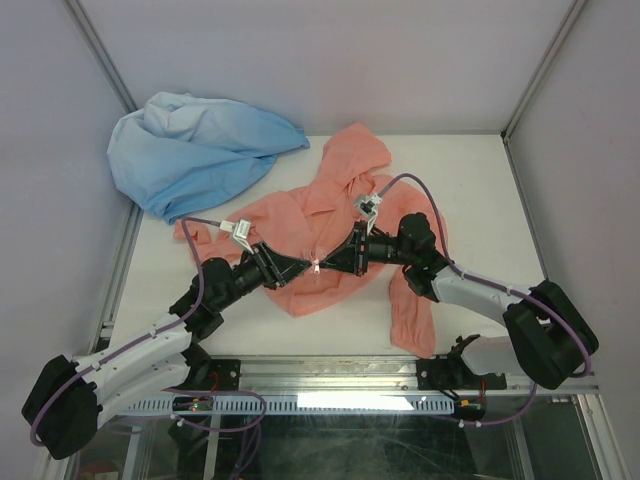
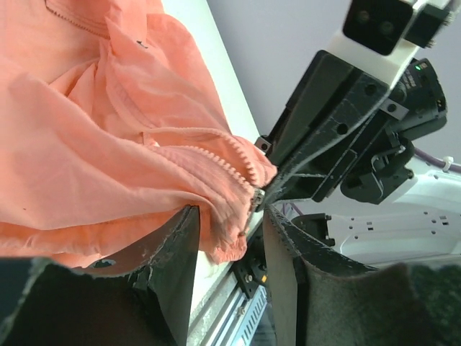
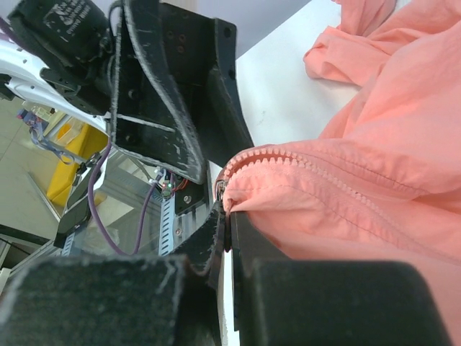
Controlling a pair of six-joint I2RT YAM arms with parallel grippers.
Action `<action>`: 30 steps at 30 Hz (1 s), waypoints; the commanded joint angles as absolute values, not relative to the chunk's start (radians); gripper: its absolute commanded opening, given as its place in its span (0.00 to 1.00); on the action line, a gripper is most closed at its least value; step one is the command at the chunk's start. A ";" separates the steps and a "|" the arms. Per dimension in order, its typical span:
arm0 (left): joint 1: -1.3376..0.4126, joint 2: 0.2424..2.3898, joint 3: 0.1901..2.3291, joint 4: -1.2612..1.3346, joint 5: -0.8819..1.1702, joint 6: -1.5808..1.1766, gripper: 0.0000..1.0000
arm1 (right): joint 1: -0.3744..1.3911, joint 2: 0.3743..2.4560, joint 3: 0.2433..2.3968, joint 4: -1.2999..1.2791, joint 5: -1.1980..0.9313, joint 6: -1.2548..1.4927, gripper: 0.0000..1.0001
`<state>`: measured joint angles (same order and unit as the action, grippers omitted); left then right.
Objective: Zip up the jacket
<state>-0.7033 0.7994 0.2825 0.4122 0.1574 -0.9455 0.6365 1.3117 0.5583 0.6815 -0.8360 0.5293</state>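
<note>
The salmon-pink jacket (image 1: pixel 330 215) lies spread in the middle of the table, hood toward the back. Its zip teeth (image 3: pixel 302 160) run to a small metal slider (image 2: pixel 257 196) at the lower hem. My right gripper (image 1: pixel 326 264) comes in from the right and is shut on the hem at the zip's bottom end (image 3: pixel 229 216). My left gripper (image 1: pixel 304 265) comes in from the left and meets it tip to tip. Its jaws stand apart (image 2: pixel 230 213). The jacket's hem drapes over one finger (image 2: pixel 176 245) and hangs in the gap.
A light blue garment (image 1: pixel 195 150) lies bunched at the back left corner. The white table (image 1: pixel 480 200) is walled at the back and sides. The metal front rail (image 1: pixel 330 375) runs just below the jacket's hem. One sleeve (image 1: pixel 412 310) hangs toward the front right.
</note>
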 commanded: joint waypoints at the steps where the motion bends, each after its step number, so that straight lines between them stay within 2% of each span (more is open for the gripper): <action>1: -0.701 0.831 0.280 0.501 0.159 -1.010 0.41 | 0.657 1.300 0.554 0.812 -0.814 0.566 0.00; 7: -0.701 0.859 0.272 0.559 0.193 -1.014 0.30 | 0.668 1.312 0.554 0.827 -0.807 0.575 0.00; 13: -0.702 0.860 0.266 0.599 0.245 -0.993 0.00 | 0.668 1.312 0.559 0.825 -0.793 0.563 0.00; 23: -0.701 0.958 0.343 0.475 0.436 -0.895 0.00 | 0.611 1.359 0.697 0.769 -0.781 0.510 0.00; 29: -0.699 0.979 0.343 0.488 0.364 -0.889 0.00 | 0.610 1.381 0.727 0.661 -0.750 0.441 0.00; 30: -0.699 0.978 0.343 0.494 0.346 -0.892 0.00 | 0.610 1.371 0.718 0.638 -0.741 0.429 0.04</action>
